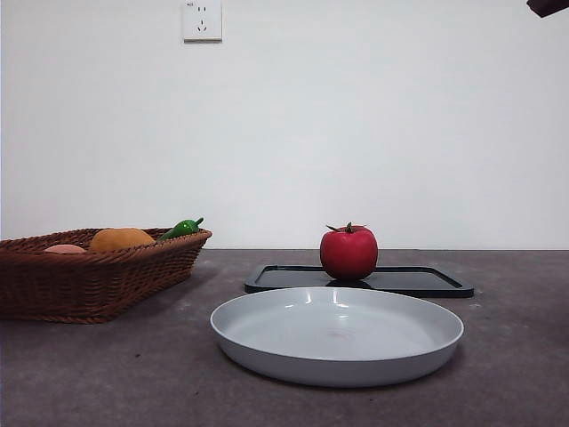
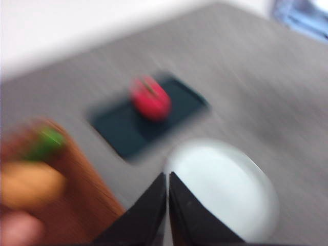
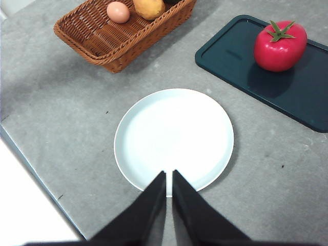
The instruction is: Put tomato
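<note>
The glossy red tomato (image 1: 348, 253) with a green calyx stands on a dark flat tray (image 1: 418, 281) behind a white round plate (image 1: 338, 334). The right wrist view shows the tomato (image 3: 280, 45) on the tray (image 3: 266, 72), with my right gripper (image 3: 168, 177) shut and high above the near rim of the plate (image 3: 173, 137). The left wrist view is blurred: my left gripper (image 2: 167, 180) is shut, high over the table, with the tomato (image 2: 150, 98) on the tray (image 2: 128, 125) well ahead of it. In the front view only a dark arm tip (image 1: 547, 7) shows at the top right corner.
A brown wicker basket (image 1: 89, 276) stands at the left, holding an orange round fruit (image 1: 122, 238), a green pepper (image 1: 181, 229) and a pinkish egg-shaped thing (image 1: 65, 249). A wall socket (image 1: 202, 20) is on the white wall behind. In the right wrist view the table edge (image 3: 36, 169) runs close by.
</note>
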`<state>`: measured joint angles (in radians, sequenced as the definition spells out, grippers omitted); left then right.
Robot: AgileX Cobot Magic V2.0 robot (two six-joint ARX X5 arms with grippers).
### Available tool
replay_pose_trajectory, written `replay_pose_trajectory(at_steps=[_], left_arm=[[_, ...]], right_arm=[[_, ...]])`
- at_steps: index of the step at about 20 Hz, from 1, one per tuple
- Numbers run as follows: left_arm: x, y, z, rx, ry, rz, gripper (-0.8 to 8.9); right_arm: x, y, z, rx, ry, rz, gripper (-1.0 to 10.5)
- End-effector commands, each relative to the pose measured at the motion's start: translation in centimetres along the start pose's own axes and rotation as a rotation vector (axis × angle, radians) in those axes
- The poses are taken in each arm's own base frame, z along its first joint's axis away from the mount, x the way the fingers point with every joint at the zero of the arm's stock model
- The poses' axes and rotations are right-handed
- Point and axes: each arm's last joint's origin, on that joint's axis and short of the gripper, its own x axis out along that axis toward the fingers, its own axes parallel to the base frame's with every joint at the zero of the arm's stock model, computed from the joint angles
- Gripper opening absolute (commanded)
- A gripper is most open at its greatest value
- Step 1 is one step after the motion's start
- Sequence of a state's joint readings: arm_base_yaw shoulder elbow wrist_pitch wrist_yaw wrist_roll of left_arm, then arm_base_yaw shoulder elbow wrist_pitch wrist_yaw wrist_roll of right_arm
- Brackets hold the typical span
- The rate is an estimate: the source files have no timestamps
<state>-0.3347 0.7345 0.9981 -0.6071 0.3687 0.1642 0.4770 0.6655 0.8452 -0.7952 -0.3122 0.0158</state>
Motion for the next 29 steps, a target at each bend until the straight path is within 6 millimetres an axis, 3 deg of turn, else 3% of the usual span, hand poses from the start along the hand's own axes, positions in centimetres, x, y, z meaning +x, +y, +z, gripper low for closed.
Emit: replay_pose_trajectory(at_steps=[1,4,9,18,22,29], left_arm=[[-2.2,0.7,0.1,0.104,-0.123,0.150,0.07],[-4.4,0.9,-1.5,0.165,-0.214,0.402,0.08],[-4.4,1.1,-6.5,0.181,-0.293,0.641,0.07],[-0.3,1.4,-17.3,0.018,-0.305,0.630,0.07],[0.7,1.4,-20.0,-0.018,-0.280,0.621,0.07],[1.5,1.4,-22.3,-0.077,-0.158,0.600,0.07]], right_arm=[[0.1,0.1,0.2,0.003,-0.008,0.008,0.1],[0.1,0.1,0.2,0.003,-0.008,0.008,0.1],[0.1,0.1,0.2,0.003,-0.007,0.008,0.1],[0.1,0.1,0.2,0.003,-0.008,0.008,0.1],[0.1,0.1,0.2,0.003,-0.008,0.008,0.1],[0.1,0.1,0.2,0.003,-0.007,0.008,0.1]])
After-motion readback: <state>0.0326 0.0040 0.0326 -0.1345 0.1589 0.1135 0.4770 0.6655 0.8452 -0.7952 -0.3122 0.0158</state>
